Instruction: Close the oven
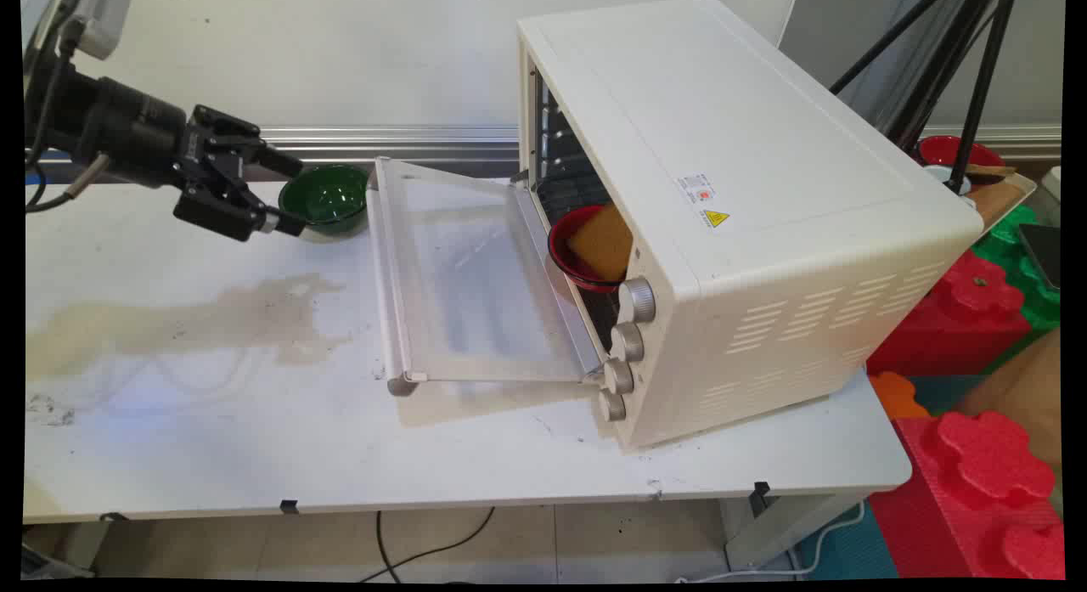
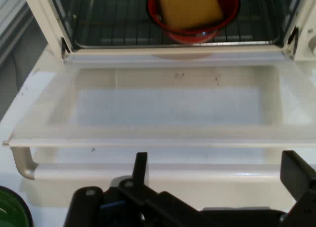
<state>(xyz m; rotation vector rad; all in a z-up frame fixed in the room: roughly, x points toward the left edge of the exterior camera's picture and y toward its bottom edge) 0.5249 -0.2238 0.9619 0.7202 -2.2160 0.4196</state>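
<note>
My black gripper (image 1: 291, 195) hovers open over the table's left back part, pointing at the cream toaster oven (image 1: 747, 193). Nothing lies between its fingers. A green bowl (image 1: 327, 200) stands just behind and beside it; in the hand view the green bowl (image 2: 12, 209) shows at the lower left, outside the gripper (image 2: 217, 170). The oven's glass door (image 1: 467, 269) lies folded down flat, its handle (image 2: 98, 171) right in front of the fingertips. Inside on the rack sits a red bowl (image 2: 187, 33) holding a yellow sponge (image 2: 190, 7).
Several knobs (image 1: 628, 341) line the oven's front corner. My arm's brownish shadow (image 1: 212, 320) spreads over the left of the table. Red foam blocks (image 1: 977, 456) and black tripod legs (image 1: 977, 82) stand off the table's right end.
</note>
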